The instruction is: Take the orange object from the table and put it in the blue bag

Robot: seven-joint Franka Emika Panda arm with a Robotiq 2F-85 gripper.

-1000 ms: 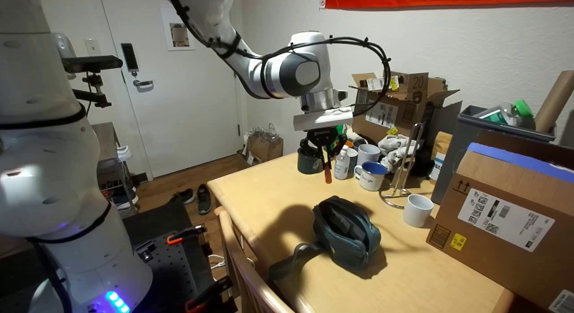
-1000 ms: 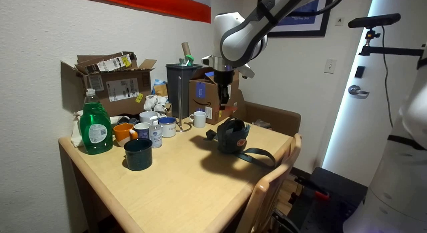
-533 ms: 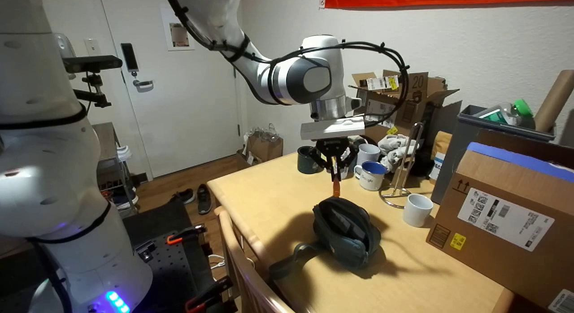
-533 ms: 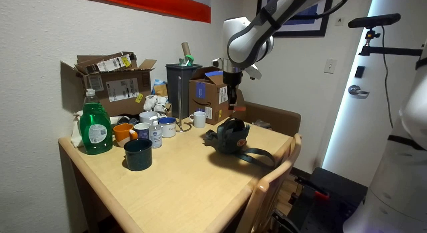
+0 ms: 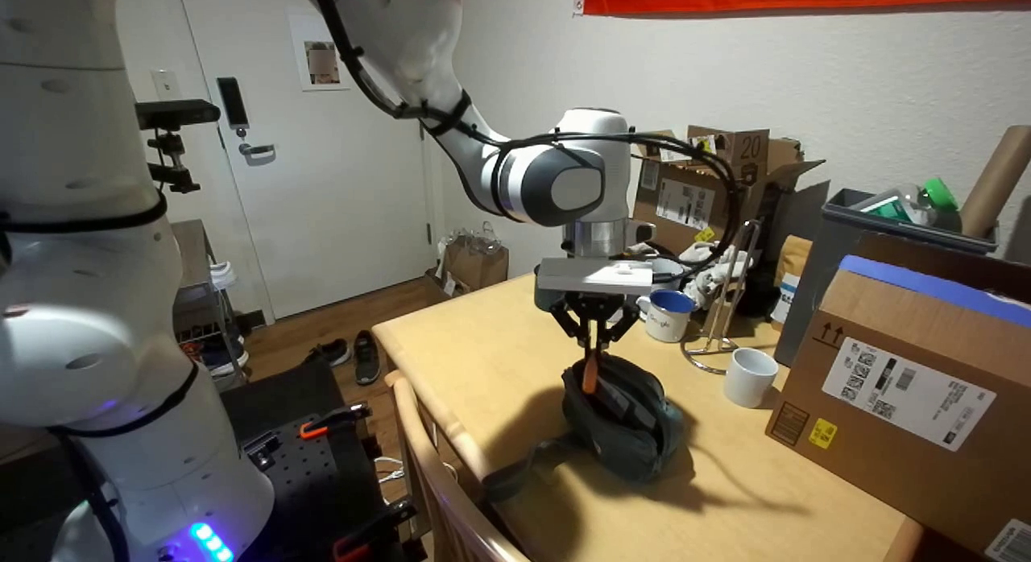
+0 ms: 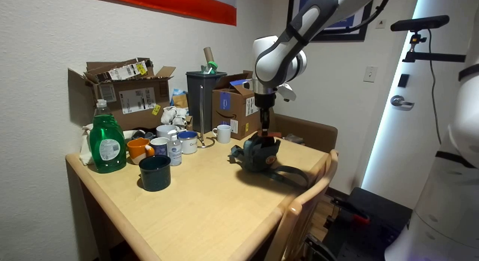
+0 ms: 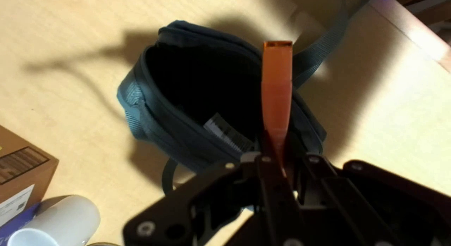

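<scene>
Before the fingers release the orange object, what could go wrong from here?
In the wrist view, the orange object overlaps the rim of the blue bag, so it might catch there or fall outside. In both exterior views, the fingers are close to the bag's top; a bump might tip it.

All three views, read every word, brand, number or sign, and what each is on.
"20": back carton.
"Google": blue-lined mug.
"A": wall plate.
Up arrows: blue-taped box.
Smile arrow: same box.
Too small or blurred: box labels, tape print, bottle labels, badge and tag of the blue bag.
</scene>
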